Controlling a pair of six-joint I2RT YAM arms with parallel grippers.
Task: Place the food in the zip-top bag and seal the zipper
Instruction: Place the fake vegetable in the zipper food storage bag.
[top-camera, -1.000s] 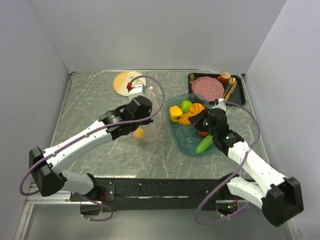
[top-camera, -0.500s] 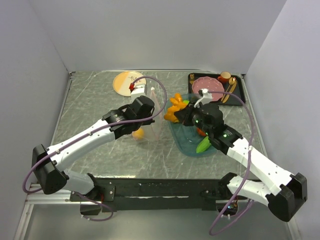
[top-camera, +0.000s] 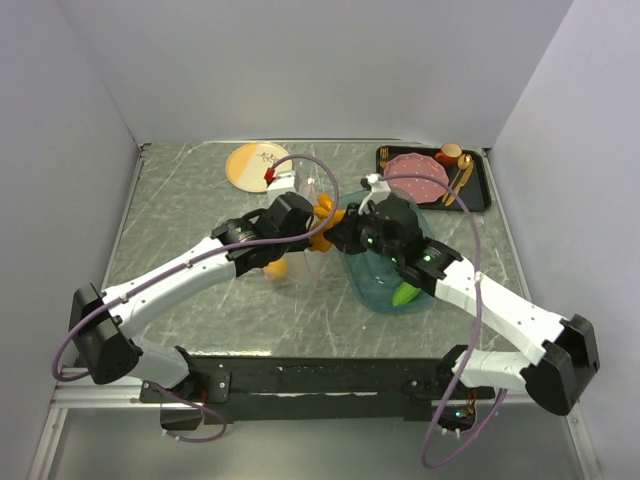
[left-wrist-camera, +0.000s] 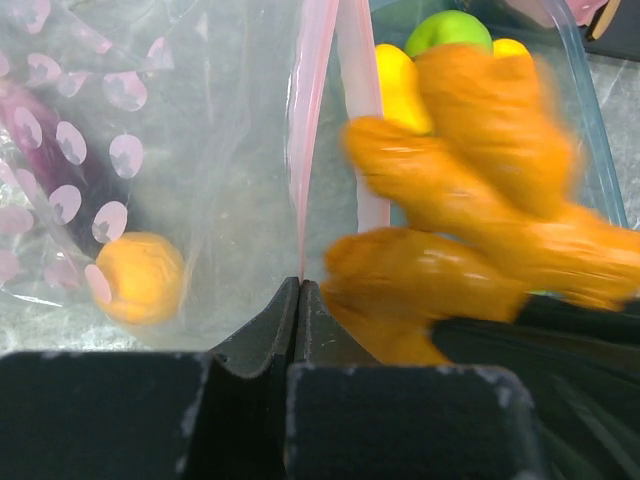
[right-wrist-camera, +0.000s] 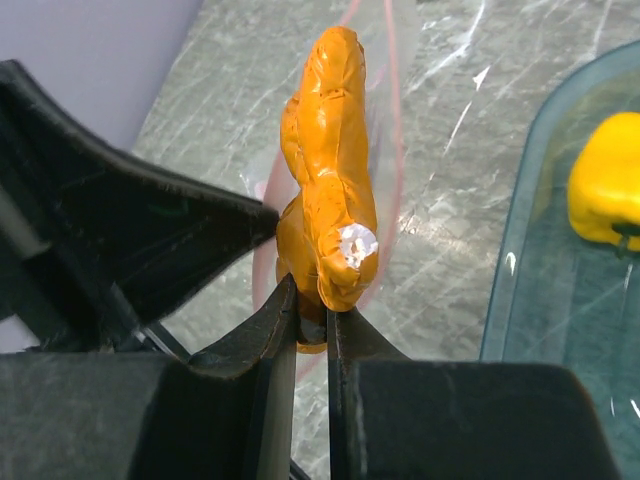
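Jaws of the left gripper (left-wrist-camera: 300, 292) are pressed together on the long pale-pink zipper strip (left-wrist-camera: 312, 120) of the clear floppy plastic bag with purple dots (left-wrist-camera: 200, 120), holding that edge upright above the grey marbled table (top-camera: 200, 200). Through the plastic show a round orange toy fruit (left-wrist-camera: 140, 275) and a purple toy eggplant (left-wrist-camera: 30, 130). The right gripper (right-wrist-camera: 312, 305) pinches the lower end of a lumpy glossy orange toy piece (right-wrist-camera: 325, 190), which stands upright just beside the zipper strip and the left gripper. In the teal oval tray (top-camera: 372, 290) to the right sit a yellow toy pepper (right-wrist-camera: 605, 190), a green toy apple (left-wrist-camera: 450, 28) and a green toy cucumber (top-camera: 405, 295).
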